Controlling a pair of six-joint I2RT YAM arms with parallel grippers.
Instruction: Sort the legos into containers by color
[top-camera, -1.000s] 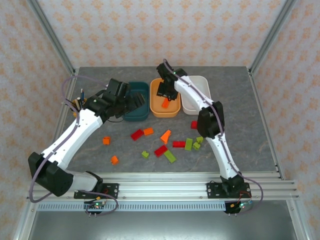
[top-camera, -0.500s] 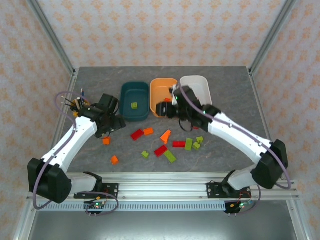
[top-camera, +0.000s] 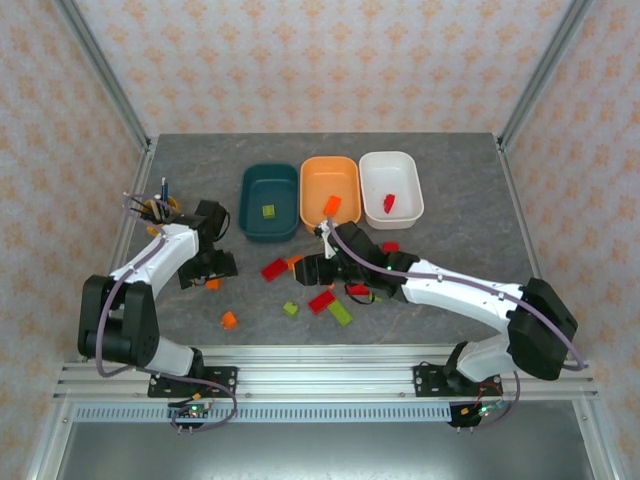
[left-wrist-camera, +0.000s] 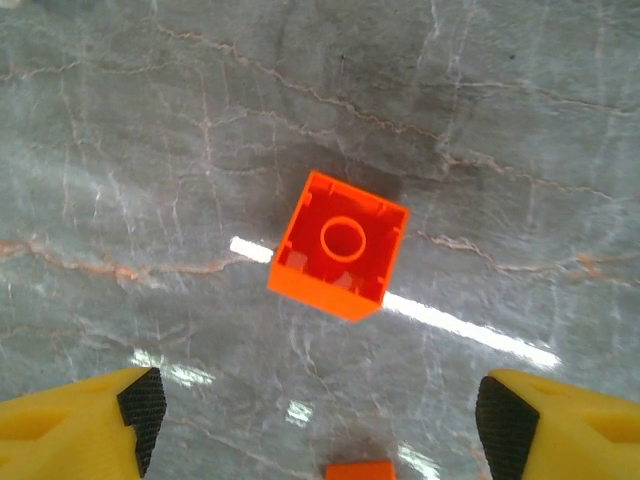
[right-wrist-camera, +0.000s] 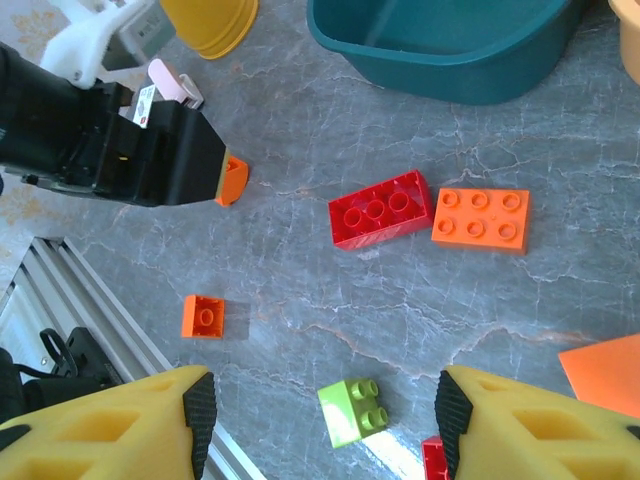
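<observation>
Left gripper (left-wrist-camera: 320, 412) gaped released below skewed orange square brick (left-wrist-camera: 338, 257), underside up. Right gripper (right-wrist-camera: 323, 405) released; red oblong brick (right-wrist-camera: 382, 208) lay near-horizontal, mid-frame.

A yellow cup (top-camera: 151, 208) holding pens (top-camera: 164, 186) stands at the left edge of the grey marbled table (top-camera: 470, 180).
</observation>
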